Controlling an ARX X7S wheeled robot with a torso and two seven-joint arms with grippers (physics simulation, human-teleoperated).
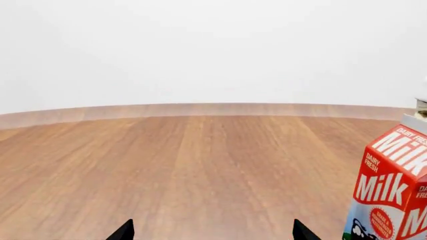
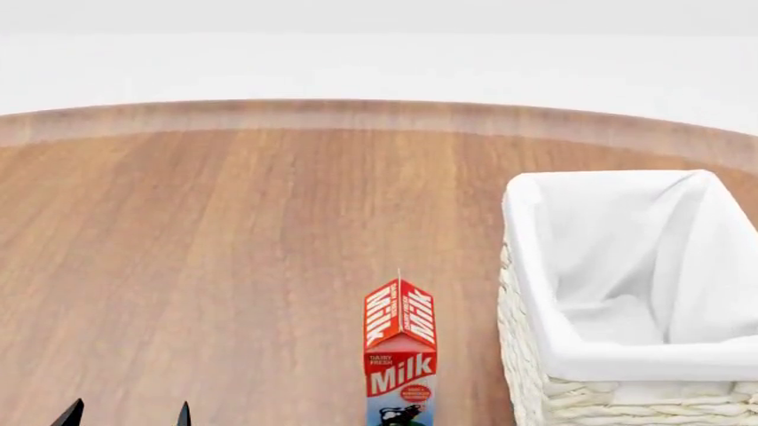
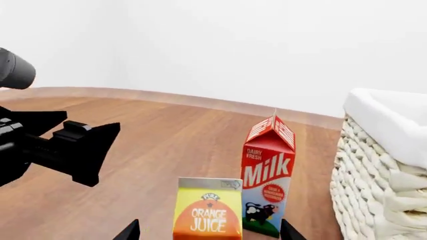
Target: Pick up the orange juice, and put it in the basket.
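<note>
The orange juice (image 3: 208,211), a yellow-and-orange carton, stands upright on the wooden table, close in front of the red-and-white milk carton (image 3: 269,175). My right gripper (image 3: 210,233) is open. The juice carton shows between its two fingertips with a gap on each side. The cream wicker basket (image 2: 530,355) with its white liner stands just right of the milk carton (image 2: 399,355). The orange juice and the right gripper are out of the head view. My left gripper (image 1: 213,233) is open and holds nothing. It shows low at the head view's bottom left (image 2: 127,415).
My left arm (image 3: 67,147) hangs dark over the table, to the left of the cartons in the right wrist view. The milk carton (image 1: 393,190) is off to one side of the left gripper. The table's curved far edge (image 2: 379,115) meets a white wall.
</note>
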